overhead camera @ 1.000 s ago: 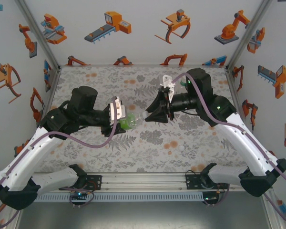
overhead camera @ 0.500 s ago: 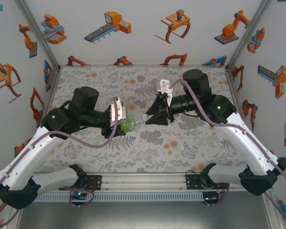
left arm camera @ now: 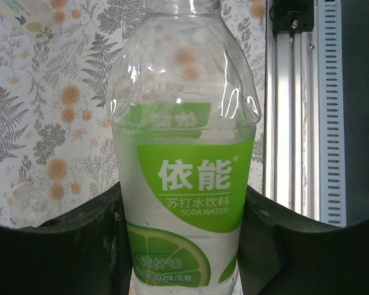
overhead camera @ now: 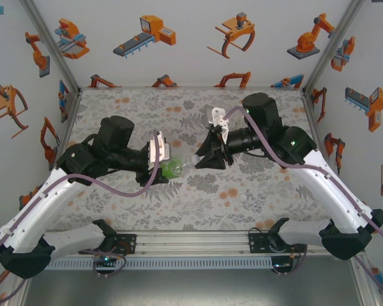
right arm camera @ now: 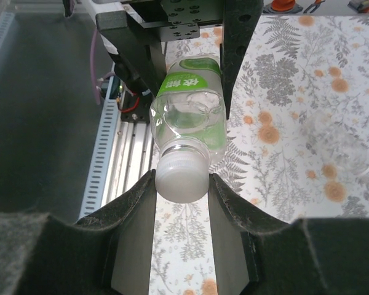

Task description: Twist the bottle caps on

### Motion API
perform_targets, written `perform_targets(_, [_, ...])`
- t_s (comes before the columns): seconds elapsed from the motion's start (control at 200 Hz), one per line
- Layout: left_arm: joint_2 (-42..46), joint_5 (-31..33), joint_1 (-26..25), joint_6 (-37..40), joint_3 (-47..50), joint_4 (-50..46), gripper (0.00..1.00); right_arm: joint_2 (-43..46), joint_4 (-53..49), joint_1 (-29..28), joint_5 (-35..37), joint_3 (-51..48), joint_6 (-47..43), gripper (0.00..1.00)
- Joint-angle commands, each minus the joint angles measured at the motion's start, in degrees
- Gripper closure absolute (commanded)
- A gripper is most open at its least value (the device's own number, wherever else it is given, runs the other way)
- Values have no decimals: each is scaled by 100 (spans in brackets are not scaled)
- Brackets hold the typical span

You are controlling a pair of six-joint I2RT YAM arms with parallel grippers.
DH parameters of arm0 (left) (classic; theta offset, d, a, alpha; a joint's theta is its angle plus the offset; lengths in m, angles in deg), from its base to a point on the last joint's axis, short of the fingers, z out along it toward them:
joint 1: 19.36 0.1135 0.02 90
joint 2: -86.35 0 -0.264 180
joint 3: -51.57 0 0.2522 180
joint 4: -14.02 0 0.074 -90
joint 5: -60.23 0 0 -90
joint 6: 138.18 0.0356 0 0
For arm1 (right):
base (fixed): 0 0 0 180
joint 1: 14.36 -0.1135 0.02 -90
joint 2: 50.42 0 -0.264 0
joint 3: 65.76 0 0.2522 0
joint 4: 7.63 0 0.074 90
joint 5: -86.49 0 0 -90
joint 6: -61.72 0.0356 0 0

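Observation:
A clear bottle [left arm camera: 184, 153] with a green label band is tilted neck-up above the table, held by its lower body, with my left gripper [left arm camera: 184, 246] shut on it. From above, the left gripper [overhead camera: 169, 167] and the bottle [overhead camera: 176, 167] sit mid-table, the neck pointing right. A white bottle cap [right arm camera: 181, 178] sits on the neck of the bottle [right arm camera: 190, 117]. My right gripper [right arm camera: 181, 184] is shut on this cap, one jaw pressing each side. In the top view the right gripper [overhead camera: 201, 159] meets the bottle's mouth.
A plain clear bottle [right arm camera: 338, 147] lies on the floral cloth to the right in the right wrist view. A faint clear bottle [left arm camera: 27, 196] shows left of the held one. The aluminium rail [overhead camera: 191, 242] runs along the near edge.
The right wrist has turned about the cap and shifted slightly left. The left arm and the bottle have stayed almost still.

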Motion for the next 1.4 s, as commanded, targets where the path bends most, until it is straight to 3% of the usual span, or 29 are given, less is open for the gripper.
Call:
perform_targets(0.0, [59, 20, -12, 44, -142, 407, 88, 187, 594, -107, -46, -391, 1256, 99])
perform_targets(0.155, [103, 45, -20, 35, -74, 524, 88, 405, 1195, -107, 260, -817, 2781, 100])
perform_targets(0.411, [68, 108, -27, 43, -63, 633, 88, 327, 804, -107, 1200, -781, 5296, 100])
perform_targets(0.626, [25, 186, -35, 51, -39, 755, 88, 83, 494, -107, 1464, -887, 7744, 100])
perform_targets(0.796, [-11, 241, -54, 87, -25, 795, 89, 217, 655, -98, 1541, -1334, 9419, 91])
perform_targets(1.041, [-35, 213, -74, 124, -24, 836, 89, 319, 753, -98, 1594, -1324, 9530, 67])
perform_targets(1.392, [17, 179, -100, 72, 55, 836, 89, 389, -138, -76, 2094, -413, 7771, 33])
